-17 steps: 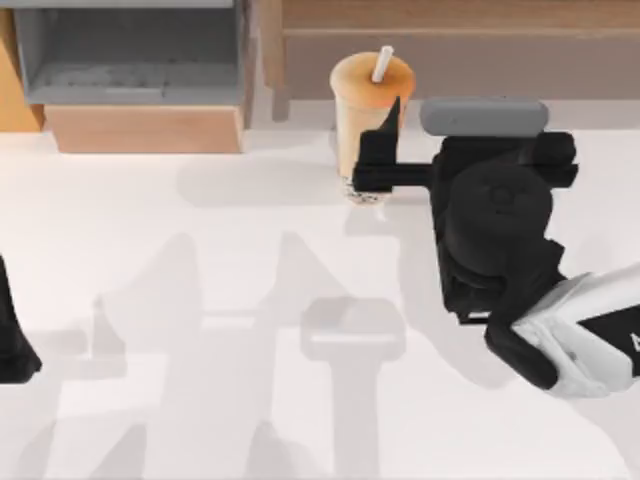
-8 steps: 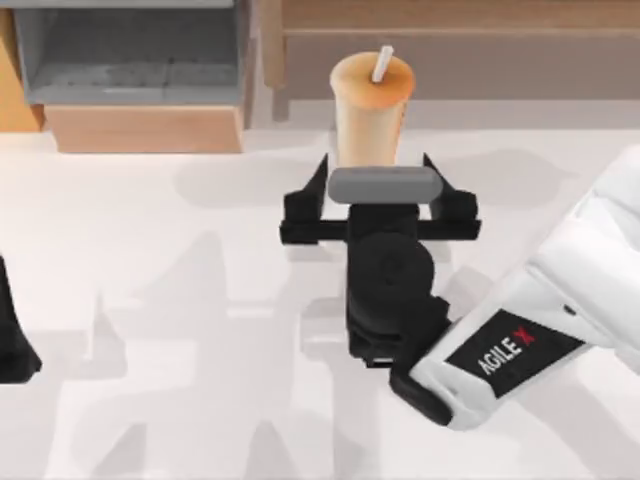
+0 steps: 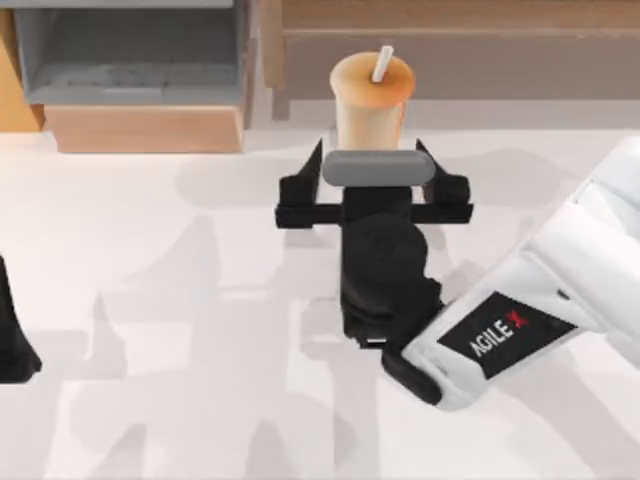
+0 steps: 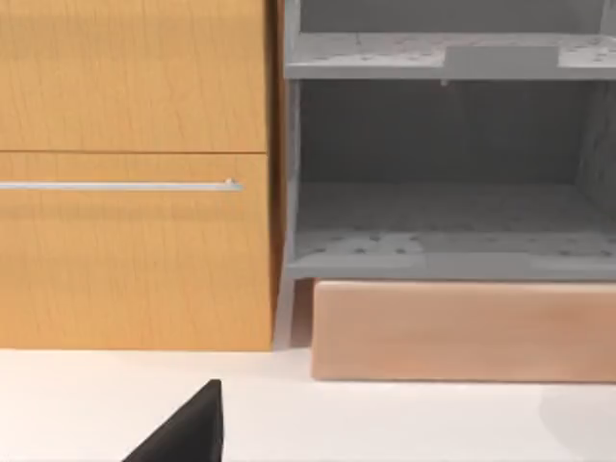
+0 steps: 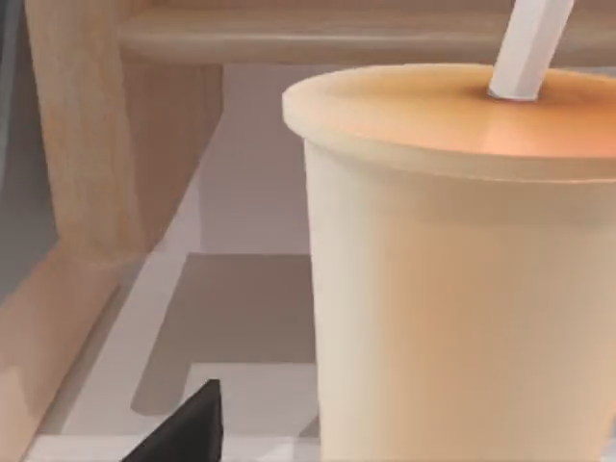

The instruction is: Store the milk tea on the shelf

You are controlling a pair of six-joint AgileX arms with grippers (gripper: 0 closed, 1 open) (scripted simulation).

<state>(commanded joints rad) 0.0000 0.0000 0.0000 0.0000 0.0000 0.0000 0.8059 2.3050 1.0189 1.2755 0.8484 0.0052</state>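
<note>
The milk tea (image 3: 372, 95), a tan-orange cup with a white straw (image 3: 382, 63), stands upright on the white table just in front of the light-brown shelf (image 3: 460, 45). My right gripper (image 3: 370, 158) is at the cup's near side, open wide. One black fingertip (image 3: 314, 160) is left of the cup and the other is right of it, neither touching it. The gripper's body hides the cup's base. The right wrist view shows the milk tea (image 5: 452, 279) very close, with the shelf (image 5: 337, 38) behind it. My left arm (image 3: 12, 340) is parked at the table's left edge, its fingertip (image 4: 188, 433) off to one side.
A light-wood box with a grey interior (image 3: 130, 60) stands at the back left, beside the shelf's side panel (image 3: 268, 50). The left wrist view faces that box (image 4: 443, 192) and a wooden drawer front (image 4: 135, 192). White table (image 3: 180, 300) spreads in front.
My right gripper swung from the cup's right side round to its front, then edged closer, its fingers now spread on either side. The cup and left arm have not moved.
</note>
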